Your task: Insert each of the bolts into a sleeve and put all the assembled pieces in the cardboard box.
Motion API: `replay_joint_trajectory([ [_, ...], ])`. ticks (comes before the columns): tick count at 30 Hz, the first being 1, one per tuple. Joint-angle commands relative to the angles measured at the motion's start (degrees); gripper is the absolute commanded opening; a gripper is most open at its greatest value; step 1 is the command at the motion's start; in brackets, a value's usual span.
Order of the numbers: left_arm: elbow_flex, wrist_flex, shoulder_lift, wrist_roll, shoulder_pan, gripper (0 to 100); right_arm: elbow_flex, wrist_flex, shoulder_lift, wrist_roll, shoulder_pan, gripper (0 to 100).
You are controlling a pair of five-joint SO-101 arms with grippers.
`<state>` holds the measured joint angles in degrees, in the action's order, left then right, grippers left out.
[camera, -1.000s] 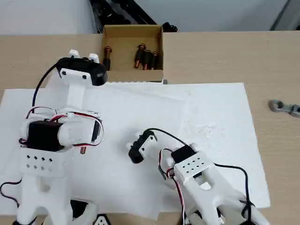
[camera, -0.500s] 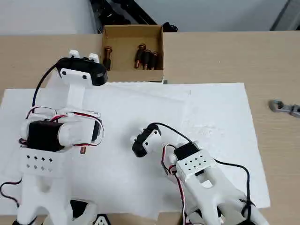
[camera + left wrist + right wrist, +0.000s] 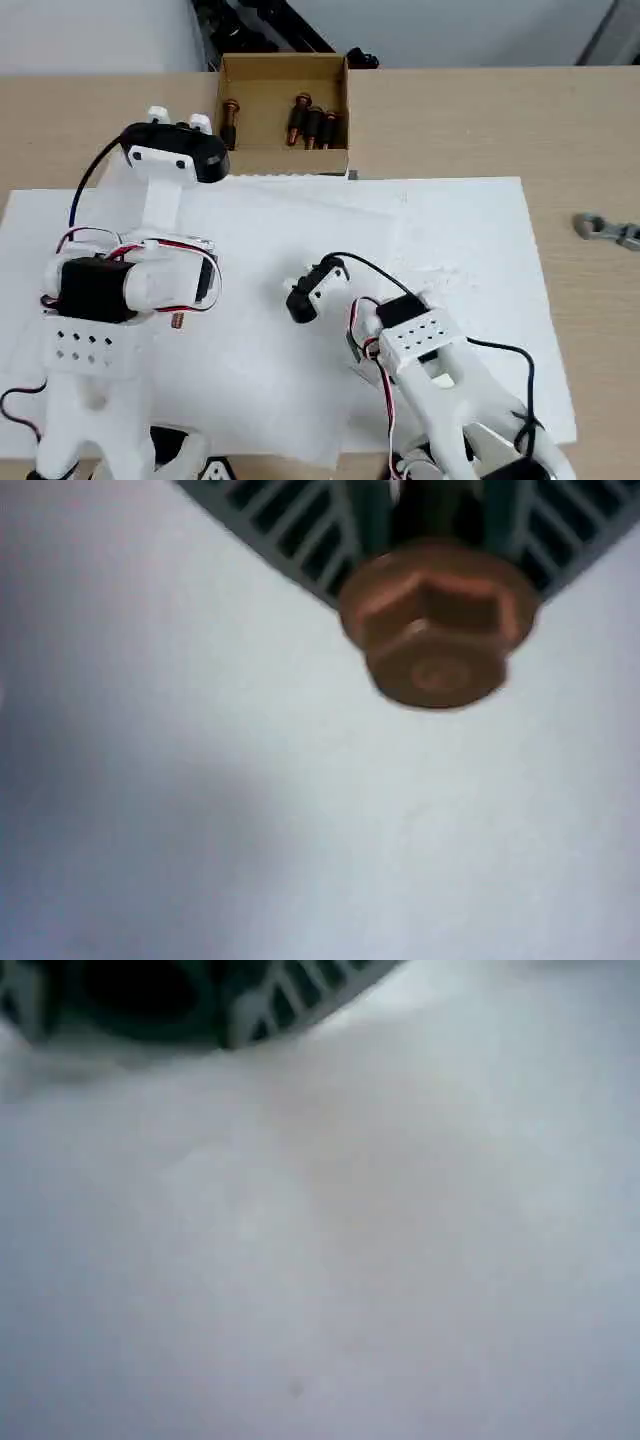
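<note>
Left fingers (image 3: pixel 280 520) clamped on a bolt (image 3: pixel 435 630), hex head close in wrist view, box (image 3: pixel 283 68) well beyond them in high view, holding four assembled pieces (image 3: pixel 311 122), right gripper (image 3: pixel 303 298) over white sheet (image 3: pixel 460 230), grip unclear

A white sheet (image 3: pixel 450 250) covers the table (image 3: pixel 450 110), a metal object (image 3: pixel 603 228) beside it.

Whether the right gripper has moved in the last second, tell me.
Yes. The right gripper has moved across the white sheet toward the cardboard box.
</note>
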<state>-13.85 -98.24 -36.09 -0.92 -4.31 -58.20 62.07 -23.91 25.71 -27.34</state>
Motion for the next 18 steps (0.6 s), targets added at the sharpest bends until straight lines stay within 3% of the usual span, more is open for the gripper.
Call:
replay_joint_trajectory([
  [1, 0.4, 1.49, 0.09, 0.26, 0.53, 0, 5.01, 1.54, 1.27, -0.79, 2.68, 1.0],
  [8, 0.4, 1.58, 0.09, 1.23, 0.53, 0, 12.57, 9.1, 1.27, -1.85, 7.78, 1.0],
  [12, 0.4, 1.58, 0.09, 1.41, 0.53, 0, 15.56, 9.36, 1.27, -8.97, 9.89, 1.2],
  [18, 0.4, 1.58, 0.09, 1.41, 0.53, 0, 20.48, 9.63, 0.13, -8.79, 9.98, 1.2],
])
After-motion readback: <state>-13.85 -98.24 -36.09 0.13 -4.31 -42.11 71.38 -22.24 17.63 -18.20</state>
